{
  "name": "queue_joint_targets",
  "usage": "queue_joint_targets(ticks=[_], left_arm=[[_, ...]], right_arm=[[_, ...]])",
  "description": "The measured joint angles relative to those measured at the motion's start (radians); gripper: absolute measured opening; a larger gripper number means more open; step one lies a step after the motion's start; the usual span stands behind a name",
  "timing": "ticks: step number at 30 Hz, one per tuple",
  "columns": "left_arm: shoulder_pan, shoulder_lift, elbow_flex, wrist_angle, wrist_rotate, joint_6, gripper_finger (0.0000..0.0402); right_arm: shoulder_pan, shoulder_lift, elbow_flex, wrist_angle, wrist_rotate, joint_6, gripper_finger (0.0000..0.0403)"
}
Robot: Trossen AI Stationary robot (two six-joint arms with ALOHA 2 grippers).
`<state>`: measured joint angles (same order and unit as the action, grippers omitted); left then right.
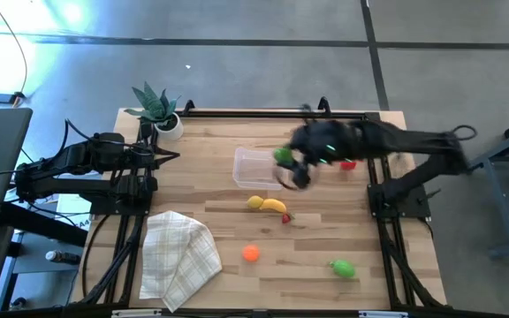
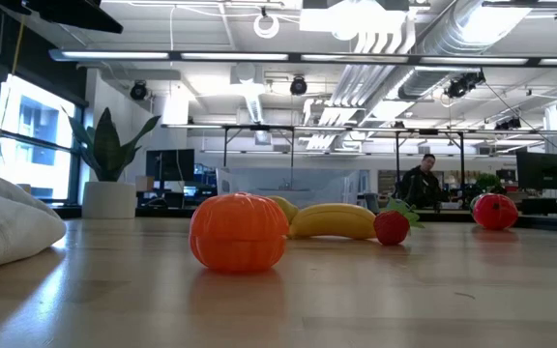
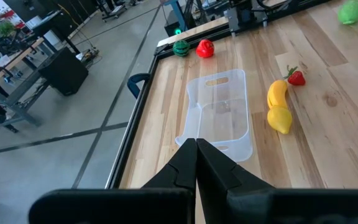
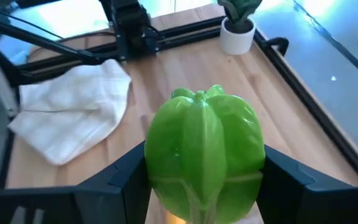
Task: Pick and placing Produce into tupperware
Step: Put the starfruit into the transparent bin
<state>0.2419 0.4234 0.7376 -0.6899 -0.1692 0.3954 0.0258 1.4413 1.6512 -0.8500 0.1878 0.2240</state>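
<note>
While our right gripper (image 4: 201, 186) clamps the green pepper (image 4: 202, 152) across its ribbed sides at the tupperware's (image 1: 253, 167) three o'clock edge, we judge it light, stiff, slippery.

Light wooden table (image 1: 237, 274) with a dark frame along its edges, set on a grey concrete floor (image 1: 237, 71). Potted green plant (image 1: 157, 108) in a white pot at the far left corner. Checked folded cloth (image 1: 177, 256), crumpled, near the front left edge. Beyond the table, an open workshop with desks, monitors and ceiling ducts; a person (image 2: 420, 184) in dark clothing far back.
</note>
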Motion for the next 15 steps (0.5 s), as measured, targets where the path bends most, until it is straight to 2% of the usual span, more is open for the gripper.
queue_joint_targets(ticks=[5, 9, 15], left_arm=[[0.0, 0.0, 0.0, 0.0, 0.0, 0.0, 0.0001], [0.0, 0.0, 0.0, 0.0, 0.0, 0.0, 0.0001], [0.0, 0.0, 0.0, 0.0, 0.0, 0.0, 0.0001]], right_arm=[[-0.123, 0.252, 0.221, -0.02, -0.109, -0.095, 0.0207], [-0.199, 0.457, 0.386, -0.125, -0.159, -0.109, 0.0207], [-0.279, 0.693, 0.519, -0.269, -0.235, -0.117, 0.0207]])
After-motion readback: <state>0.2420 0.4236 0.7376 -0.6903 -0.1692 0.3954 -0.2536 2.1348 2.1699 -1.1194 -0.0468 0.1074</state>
